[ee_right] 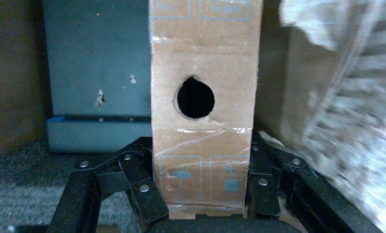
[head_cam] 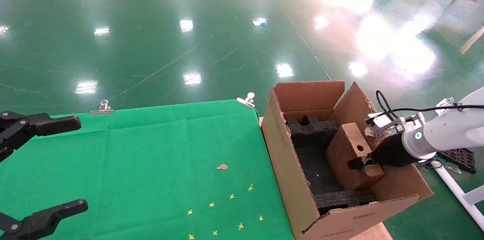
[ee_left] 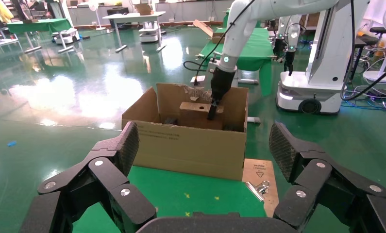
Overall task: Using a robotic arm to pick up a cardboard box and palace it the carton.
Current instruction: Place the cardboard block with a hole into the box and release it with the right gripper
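Observation:
The small brown cardboard box (head_cam: pixel 349 149) with a round hole in its narrow face sits tilted inside the large carton (head_cam: pixel 287 164), leaning by the far right flap. My right gripper (head_cam: pixel 365 163), on the white robotic arm (head_cam: pixel 442 132) with the glowing ring, is shut on the box's near end. The right wrist view shows the taped, holed face (ee_right: pixel 203 136) clamped between both fingers (ee_right: pixel 137 187). My left gripper (head_cam: pixel 56 164) is open and empty over the green table at the left. The left wrist view shows the carton (ee_left: pixel 191 143) and the box (ee_left: pixel 196 114) in it.
Black foam blocks (head_cam: pixel 312 130) lie in the carton; its right flap (head_cam: pixel 355 100) is torn. A green cloth (head_cam: pixel 151 164) covers the table, with yellow marks (head_cam: pixel 227 209), a cardboard scrap (head_cam: pixel 222 166) and metal clips (head_cam: pixel 247 100) at its edge. Shiny green floor lies beyond.

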Controlling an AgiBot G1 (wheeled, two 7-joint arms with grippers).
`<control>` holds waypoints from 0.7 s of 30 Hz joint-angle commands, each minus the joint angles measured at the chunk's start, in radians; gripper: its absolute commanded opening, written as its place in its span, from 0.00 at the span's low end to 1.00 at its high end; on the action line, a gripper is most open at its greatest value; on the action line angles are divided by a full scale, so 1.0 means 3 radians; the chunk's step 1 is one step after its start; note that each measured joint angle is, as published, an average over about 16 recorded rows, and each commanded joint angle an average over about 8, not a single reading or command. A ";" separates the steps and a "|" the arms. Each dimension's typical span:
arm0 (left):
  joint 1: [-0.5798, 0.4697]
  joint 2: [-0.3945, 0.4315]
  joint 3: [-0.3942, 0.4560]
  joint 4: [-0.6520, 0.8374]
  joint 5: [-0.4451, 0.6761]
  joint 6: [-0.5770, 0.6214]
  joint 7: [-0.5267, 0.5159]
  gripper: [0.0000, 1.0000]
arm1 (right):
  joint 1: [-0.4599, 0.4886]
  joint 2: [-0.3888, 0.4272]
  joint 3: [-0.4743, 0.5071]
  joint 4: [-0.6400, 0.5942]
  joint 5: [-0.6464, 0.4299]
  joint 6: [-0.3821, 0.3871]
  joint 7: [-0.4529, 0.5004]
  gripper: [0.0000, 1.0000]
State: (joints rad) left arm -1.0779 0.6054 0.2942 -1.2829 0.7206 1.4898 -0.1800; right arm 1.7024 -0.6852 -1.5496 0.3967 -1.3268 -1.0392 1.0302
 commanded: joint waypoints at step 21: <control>-0.0001 -0.0002 0.0004 0.0000 -0.0003 -0.0002 0.0002 1.00 | 0.0053 -0.0167 0.0054 -0.0348 0.0081 -0.0077 -0.0268 1.00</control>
State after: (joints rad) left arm -1.0782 0.6048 0.2955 -1.2829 0.7197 1.4892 -0.1793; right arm 1.7177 -0.7363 -1.5346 0.2932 -1.3043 -1.0622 0.9514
